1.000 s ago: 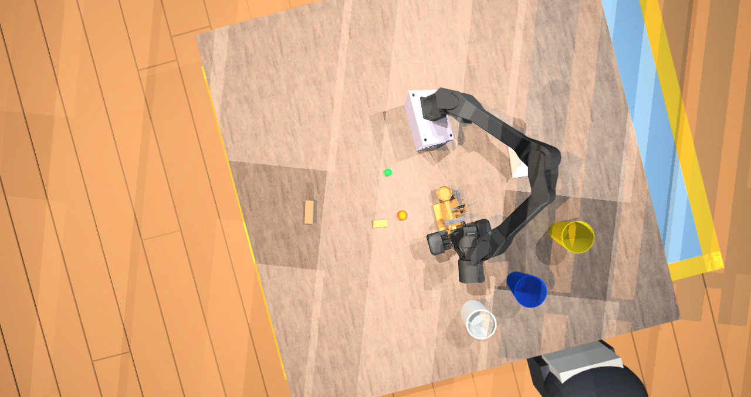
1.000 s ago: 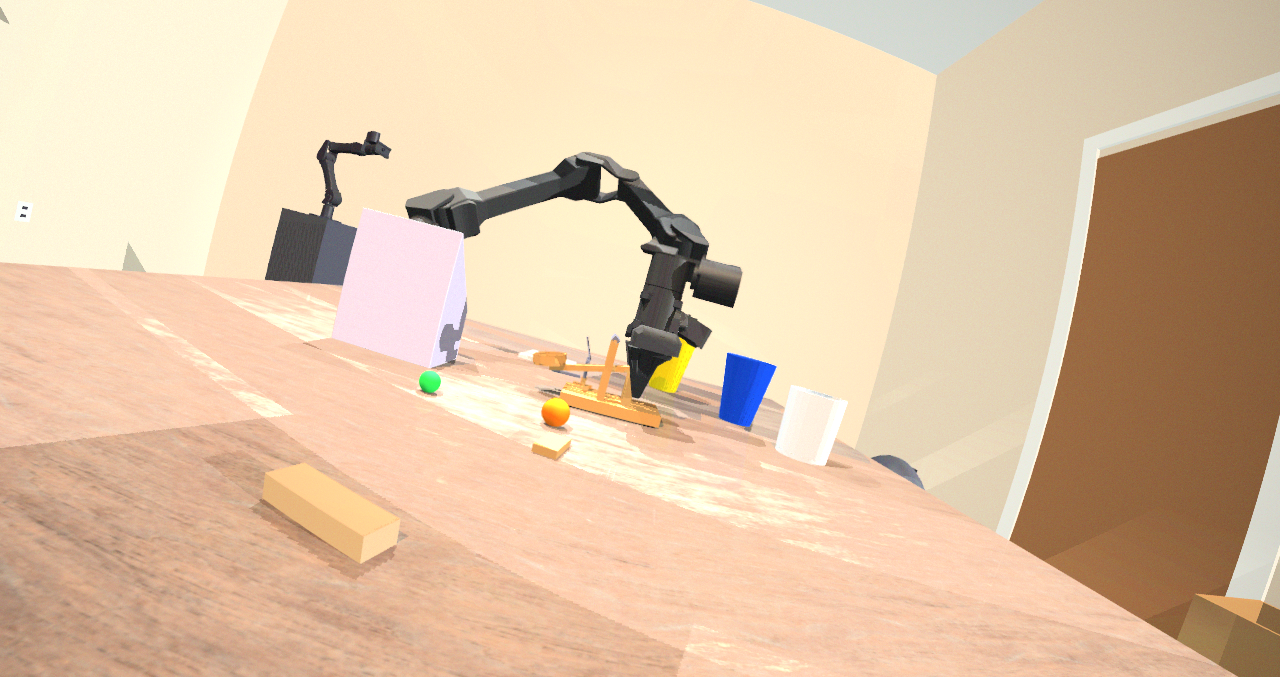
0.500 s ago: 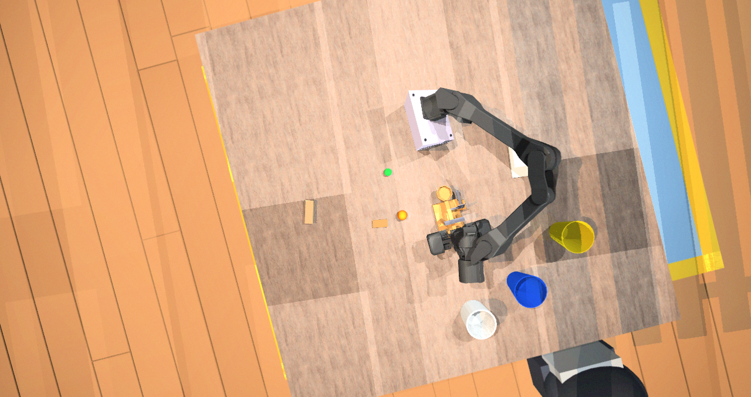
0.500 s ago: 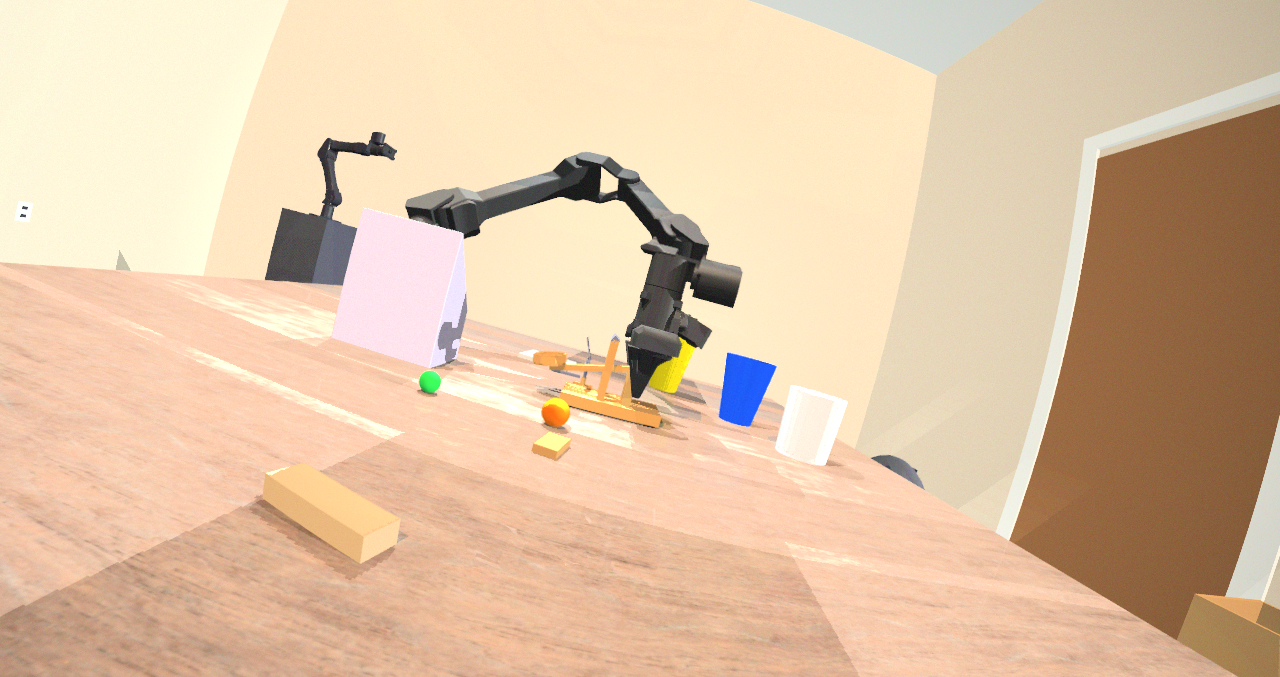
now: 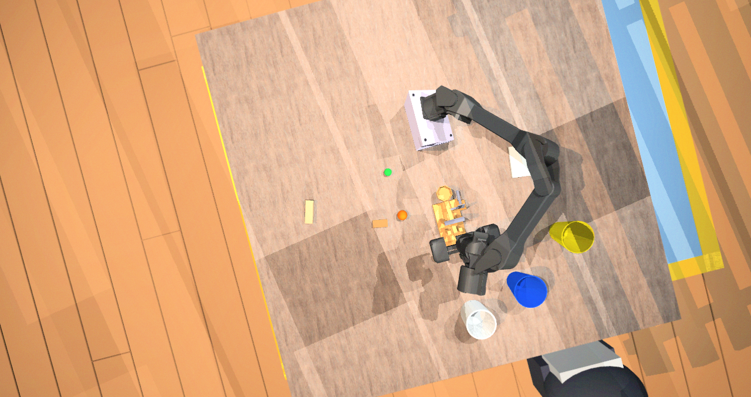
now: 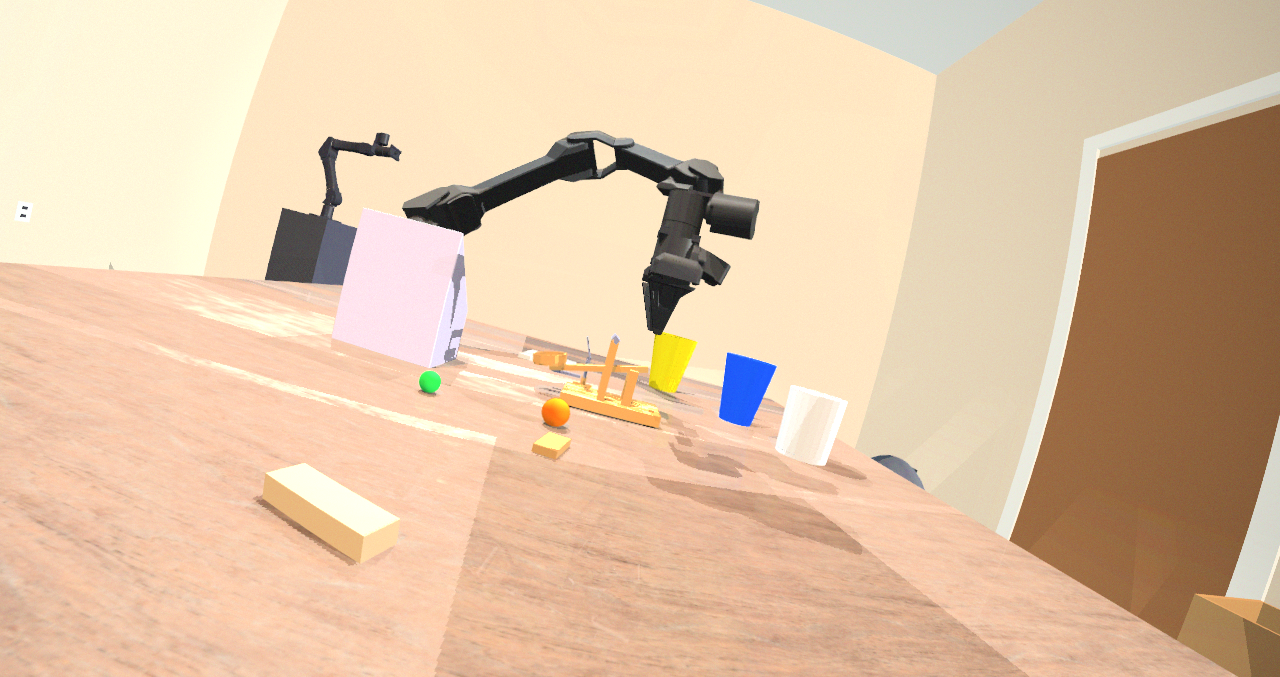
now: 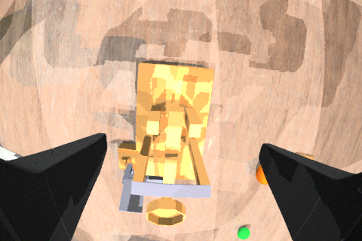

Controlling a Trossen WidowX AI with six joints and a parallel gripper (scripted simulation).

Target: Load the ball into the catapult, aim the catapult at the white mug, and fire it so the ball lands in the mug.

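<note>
Down the middle of the top view, the wood table (image 5: 294, 105) (image 6: 223, 377) (image 7: 234, 15) carries the catapult (image 5: 446, 220) (image 6: 612, 404) (image 7: 173, 83); left of it sit the orange ball (image 5: 402, 215) (image 6: 555, 412) (image 7: 261, 175), green ball (image 5: 387, 172) (image 6: 429, 382) (image 7: 243, 233) and two blocks; lower right stand white (image 5: 465, 313) (image 6: 810, 426), blue (image 5: 517, 281) (image 6: 746, 390) and yellow (image 5: 560, 231) (image 6: 671, 364) mugs.
</note>
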